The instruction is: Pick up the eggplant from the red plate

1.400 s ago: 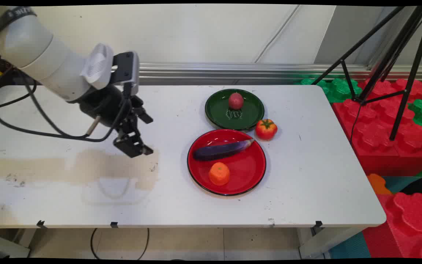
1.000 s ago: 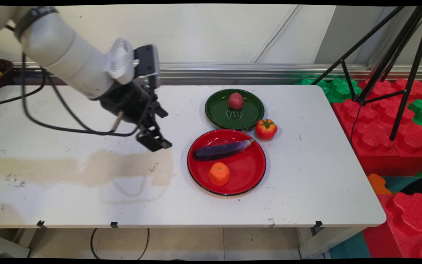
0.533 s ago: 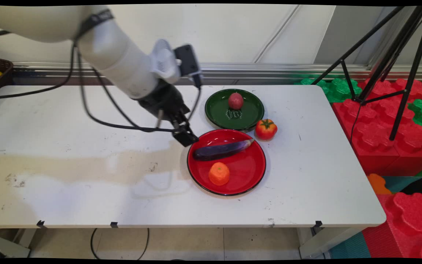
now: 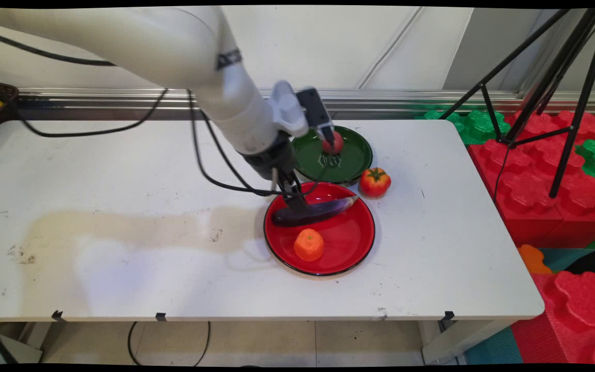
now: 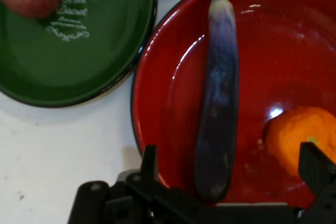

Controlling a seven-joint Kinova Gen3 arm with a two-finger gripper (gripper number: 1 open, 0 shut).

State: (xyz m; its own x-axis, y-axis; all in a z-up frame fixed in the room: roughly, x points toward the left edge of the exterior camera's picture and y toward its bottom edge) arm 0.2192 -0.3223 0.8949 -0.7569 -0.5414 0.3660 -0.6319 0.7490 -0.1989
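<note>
hand [image 5: 231, 174] spread over eggplant [image 5: 218, 103] on red plate [image 5: 294, 24], orange [image 5: 296, 137] beside.

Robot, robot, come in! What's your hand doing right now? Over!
Gripper open, jaws either side of the eggplant. Eggplant on red plate, orange beside it. Nothing between.

Robot lab: white table [image 4: 122, 170], camera tripod [image 4: 550, 93], foam blocks [image 4: 550, 170], toy produce.

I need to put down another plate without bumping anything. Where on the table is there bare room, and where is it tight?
Free: the table's whole left half, and its right end beyond the tomato. Tight: the red plate almost meets the green plate, and the gripper hangs open over the eggplant.
</note>
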